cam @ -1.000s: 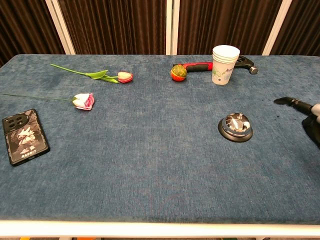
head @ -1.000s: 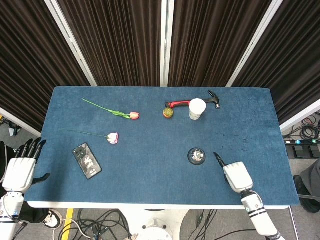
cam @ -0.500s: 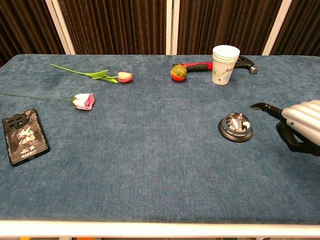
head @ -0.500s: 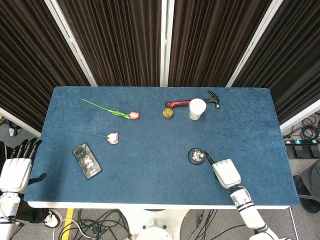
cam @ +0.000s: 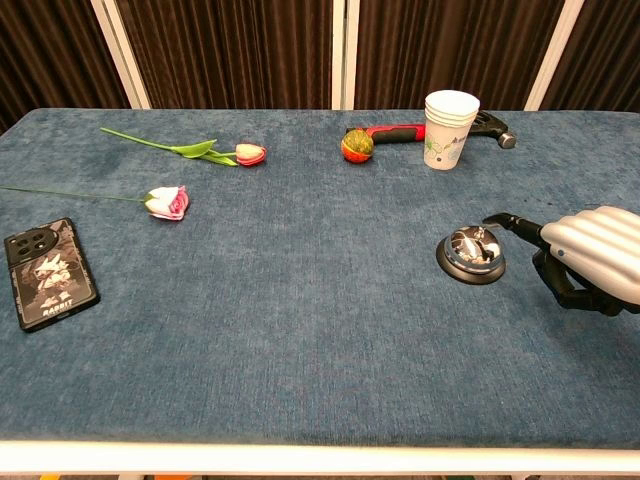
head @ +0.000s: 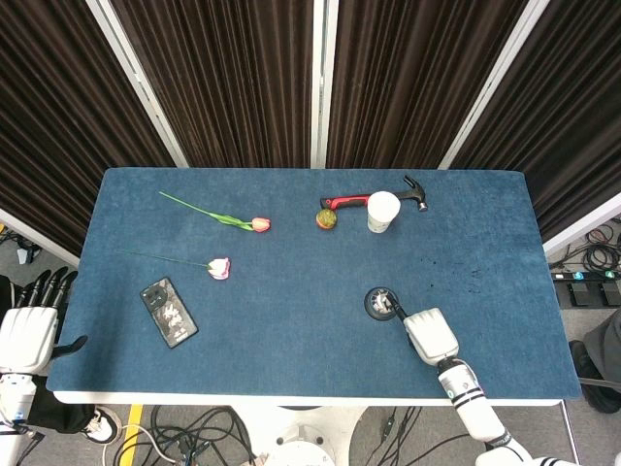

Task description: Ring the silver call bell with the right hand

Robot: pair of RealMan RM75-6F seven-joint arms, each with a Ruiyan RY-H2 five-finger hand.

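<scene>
The silver call bell point(head: 379, 302) point(cam: 470, 254), on a black base, stands on the blue table right of centre. My right hand point(head: 430, 336) point(cam: 592, 256) hovers just to its right, with one dark fingertip point(cam: 495, 219) stretched toward the bell's top and the other fingers curled under. In the head view that fingertip overlaps the bell's right edge; I cannot tell whether it touches. The hand holds nothing. My left hand point(head: 30, 327) hangs off the table's left edge, fingers straight and apart, empty.
Behind the bell stand a white paper cup point(cam: 449, 128), a red-handled hammer point(cam: 404, 131) and a small red-green ball point(cam: 357, 145). A tulip, a rose and a black phone point(cam: 48, 272) lie on the left half.
My right hand has slid left from the table's right side until its outstretched fingertip reaches the bell. The left hand has drifted slightly down and left.
</scene>
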